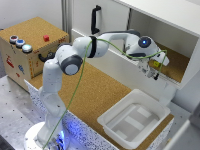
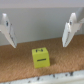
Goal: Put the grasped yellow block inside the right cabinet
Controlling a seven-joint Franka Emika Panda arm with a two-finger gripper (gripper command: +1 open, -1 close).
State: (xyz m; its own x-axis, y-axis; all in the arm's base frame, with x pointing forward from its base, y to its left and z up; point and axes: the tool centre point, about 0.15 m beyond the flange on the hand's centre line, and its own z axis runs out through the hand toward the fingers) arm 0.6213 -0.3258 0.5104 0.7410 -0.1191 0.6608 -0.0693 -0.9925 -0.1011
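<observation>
The yellow block [image 2: 40,57] is a tiny bright cube resting on a brown cork floor [image 2: 65,67]. My gripper [image 2: 39,44] is open, with one finger [image 2: 9,32] on each side of the block and clear of it. In the exterior view the gripper [image 1: 155,71] reaches into the right cabinet [image 1: 177,65], a big white box with a cork floor at the exterior view's right. The block itself can be made out there as a small yellow patch beside the fingers.
A shallow white tub [image 1: 132,117] sits on the cork tabletop [image 1: 95,90] below the cabinet. A white panel with a black handle [image 1: 95,20] stands at the back. A cork-topped box [image 1: 30,30] at the exterior view's left carries a small red block [image 1: 46,37] and buttons.
</observation>
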